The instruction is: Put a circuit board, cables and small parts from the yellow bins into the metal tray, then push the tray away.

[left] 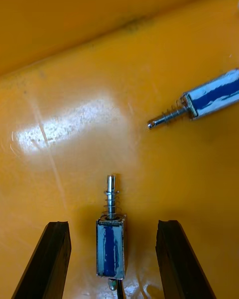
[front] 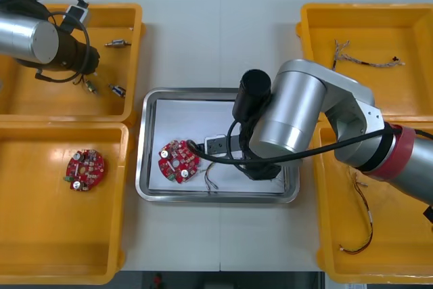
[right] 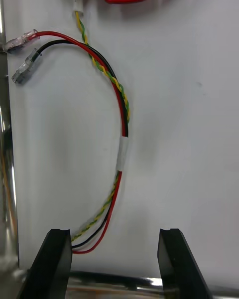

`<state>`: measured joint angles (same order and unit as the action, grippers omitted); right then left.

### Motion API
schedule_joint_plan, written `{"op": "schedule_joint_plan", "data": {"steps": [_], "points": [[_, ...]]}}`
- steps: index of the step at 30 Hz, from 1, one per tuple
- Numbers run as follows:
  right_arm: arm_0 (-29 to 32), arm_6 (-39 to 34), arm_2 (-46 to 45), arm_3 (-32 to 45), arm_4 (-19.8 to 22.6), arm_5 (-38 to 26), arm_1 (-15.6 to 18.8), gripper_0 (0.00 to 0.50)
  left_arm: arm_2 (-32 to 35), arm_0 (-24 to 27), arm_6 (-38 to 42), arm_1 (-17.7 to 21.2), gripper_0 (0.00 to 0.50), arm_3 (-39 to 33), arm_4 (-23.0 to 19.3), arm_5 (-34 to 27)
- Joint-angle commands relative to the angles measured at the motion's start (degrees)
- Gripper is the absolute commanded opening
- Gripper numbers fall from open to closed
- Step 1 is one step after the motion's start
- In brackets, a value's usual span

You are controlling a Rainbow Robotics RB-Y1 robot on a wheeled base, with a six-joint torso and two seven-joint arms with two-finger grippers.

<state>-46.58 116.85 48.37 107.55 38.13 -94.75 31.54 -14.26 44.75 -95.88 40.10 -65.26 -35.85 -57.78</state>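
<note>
My right gripper [right: 115, 259] hangs open low over the white floor of the metal tray [front: 150, 141]. A red, yellow and black cable [right: 121, 129] lies on that floor, its looped end between the fingers and its clear connectors beyond. The cable's far end lies against a round red circuit board [front: 178, 162] in the tray's left part. My left gripper [left: 113, 259] is down in the far left yellow bin [front: 132, 18], open around a small metal part [left: 110, 239] with a blue label and a spring pin. A second such part [left: 209, 97] lies just beyond.
Another red circuit board [front: 86, 169] lies in the near left bin [front: 125, 194]. The far right bin [front: 304, 25] holds a pale twisted cable [front: 365, 60], and the near right bin [front: 323, 235] a thin cable [front: 364, 231]. More small metal parts [front: 117, 43] lie in the far left bin.
</note>
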Motion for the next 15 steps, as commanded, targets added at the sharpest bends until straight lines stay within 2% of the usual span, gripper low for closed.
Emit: {"op": "schedule_joint_plan", "data": {"steps": [1, 6, 7, 8, 9, 10, 15], "points": [[-1.24, 0.83, -6.97, 3.8, 0.28, -6.67, -3.42, 0.5, -0.51, -1.07, -6.17, -0.2, 0.5, -0.49, 0.78, 1.0], [0.7, 0.48, -12.77, 7.67, -0.25, -14.23, -3.94, 0.5, -0.51, -2.04, -6.17, -0.2, 0.5, -0.49, 0.78, 2.15], [1.14, 0.31, -14.18, 8.99, -0.69, -15.25, -3.86, 0.5, -0.51, -2.21, -6.17, -0.2, 0.352, -0.49, 0.69, 2.32], [1.49, 0.13, -15.58, 10.4, -1.21, -15.25, -3.86, 0.5, -0.51, -2.21, -6.17, -0.11, 0.137, -0.57, 0.69, 2.32], [1.66, 0.13, -16.29, 11.1, -1.48, -15.25, -3.68, 0.5, -0.42, -2.21, -6.17, -0.11, 0.026, -0.49, 0.69, 2.32], [1.84, 0.04, -17.43, 12.68, -2.01, -15.25, -3.5, 0.5, -0.42, -2.3, -6.34, -0.11, 0.001, -0.49, 0.69, 2.32], [2.54, -0.75, -23.32, 19.62, -3.68, -15.25, -3.15, 0.5, -0.24, -2.21, -6.25, 0.15, 0.0, -0.84, 0.69, 2.23]]}}
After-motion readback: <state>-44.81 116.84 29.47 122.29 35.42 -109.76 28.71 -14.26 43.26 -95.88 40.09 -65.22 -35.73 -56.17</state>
